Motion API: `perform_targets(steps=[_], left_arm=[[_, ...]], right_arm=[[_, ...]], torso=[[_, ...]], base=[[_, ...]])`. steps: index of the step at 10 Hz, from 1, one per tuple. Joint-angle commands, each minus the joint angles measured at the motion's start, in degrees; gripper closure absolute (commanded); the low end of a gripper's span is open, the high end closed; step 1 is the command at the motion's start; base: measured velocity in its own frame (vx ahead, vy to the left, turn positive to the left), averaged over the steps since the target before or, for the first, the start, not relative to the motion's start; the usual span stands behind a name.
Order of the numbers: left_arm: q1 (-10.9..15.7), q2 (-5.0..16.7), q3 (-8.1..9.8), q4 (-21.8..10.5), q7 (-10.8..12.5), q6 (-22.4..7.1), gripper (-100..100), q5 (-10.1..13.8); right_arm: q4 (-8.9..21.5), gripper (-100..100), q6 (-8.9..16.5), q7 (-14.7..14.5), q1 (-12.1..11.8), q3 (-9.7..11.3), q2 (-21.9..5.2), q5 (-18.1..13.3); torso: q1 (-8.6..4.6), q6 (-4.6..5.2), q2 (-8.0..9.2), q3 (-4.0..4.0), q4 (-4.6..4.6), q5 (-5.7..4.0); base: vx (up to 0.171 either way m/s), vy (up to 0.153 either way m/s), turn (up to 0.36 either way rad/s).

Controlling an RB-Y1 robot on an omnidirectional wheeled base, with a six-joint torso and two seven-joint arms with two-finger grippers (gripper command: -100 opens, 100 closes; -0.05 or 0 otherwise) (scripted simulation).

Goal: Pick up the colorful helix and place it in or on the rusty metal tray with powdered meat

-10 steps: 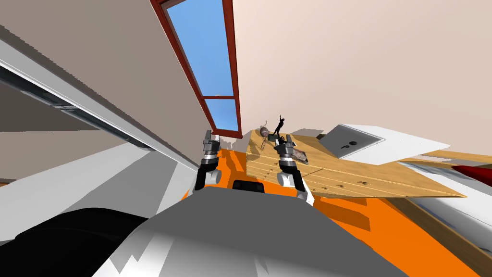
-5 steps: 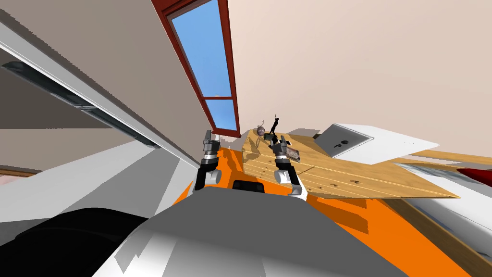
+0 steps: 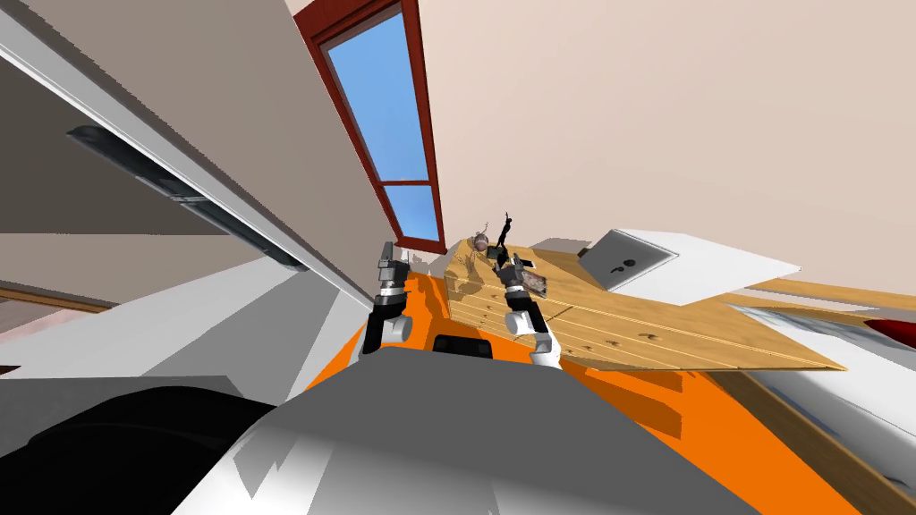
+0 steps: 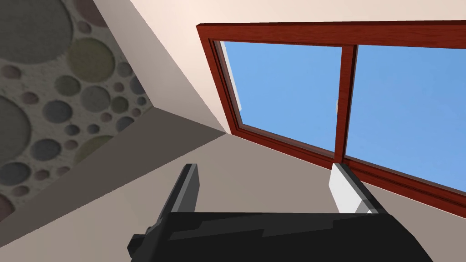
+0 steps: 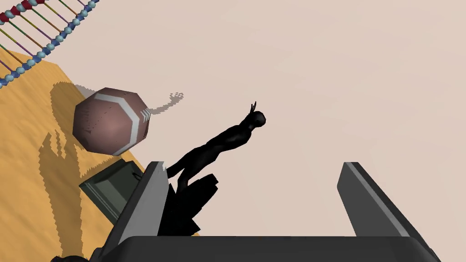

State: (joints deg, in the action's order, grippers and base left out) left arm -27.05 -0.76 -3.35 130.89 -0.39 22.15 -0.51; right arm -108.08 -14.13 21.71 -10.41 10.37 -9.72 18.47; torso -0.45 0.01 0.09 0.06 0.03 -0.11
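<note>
- Helix (image 5: 32, 41), a beaded ladder of thin coloured rungs, sits near the surface's far left corner, beyond a brown ball (image 5: 111, 120). The right tool (image 5: 259, 200) is spread and empty, and its line points past the helix.
- Swinging toward it could topple the black figurine (image 5: 218, 141) and dark box (image 5: 111, 188) beside one finger, or send the ball rolling off the edge.
- Thin rungs may slip between blade-like fingers.
- What looks like the rusty tray (image 3: 535, 284) lies just right of that tool on the wooden surface (image 3: 671, 331).
- Left tool (image 3: 386, 259), also spread, hangs over the orange floor (image 3: 716, 420) near a red-framed window (image 3: 394, 116).
</note>
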Motion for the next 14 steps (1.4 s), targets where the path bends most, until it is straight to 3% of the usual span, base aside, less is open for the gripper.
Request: perform_targets(steps=[1,2,7,8,11,12,14], left_arm=[[0.0,0.0,0.00,0.0,0.0,0.0,0,0.0],[0.0,0.0,0.00,0.0,0.0,0.0,0,0.0],[0.0,0.0,0.00,0.0,0.0,0.0,0,0.0],[0.0,0.0,0.00,0.0,0.0,0.0,0,0.0],[0.0,0.0,0.00,0.0,0.0,0.0,0,0.0],[0.0,0.0,0.00,0.0,0.0,0.0,0,0.0],[0.0,0.0,-0.01,0.0,0.0,0.0,0,0.0]], right_arm=[[2.3,-100,2.2,2.9,2.1,1.3,0.3,2.3],[2.3,-100,2.2,3.5,2.1,1.3,0.3,2.3],[8.2,-100,7.5,11.3,8.0,4.4,0.8,9.4],[8.2,-100,7.5,11.8,8.0,4.4,0.8,9.4],[12.2,-100,10.9,17.0,12.4,6.8,1.5,15.0],[12.2,-100,10.9,17.4,12.4,6.8,1.5,15.2],[14.6,-100,12.9,20.7,15.2,8.3,2.1,19.0]], torso=[[0.00,0.00,0.00,0.00,0.00,0.00],[-0.12,-0.01,-0.01,0.00,0.00,-0.03],[0.11,0.00,-0.17,-0.09,-0.03,0.02],[0.10,-0.01,-0.16,-0.09,-0.03,0.02],[0.16,0.00,-0.28,-0.16,-0.06,0.03],[0.19,0.00,-0.32,-0.18,-0.06,0.03],[0.34,0.00,-0.35,-0.20,-0.08,0.06]], base=[[-0.052,-0.159,0.103],[-0.044,-0.122,0.048],[-0.031,-0.106,0.061],[-0.014,-0.079,0.038],[0.016,-0.079,0.057],[0.022,-0.044,0.022],[0.033,-0.035,0.042]])
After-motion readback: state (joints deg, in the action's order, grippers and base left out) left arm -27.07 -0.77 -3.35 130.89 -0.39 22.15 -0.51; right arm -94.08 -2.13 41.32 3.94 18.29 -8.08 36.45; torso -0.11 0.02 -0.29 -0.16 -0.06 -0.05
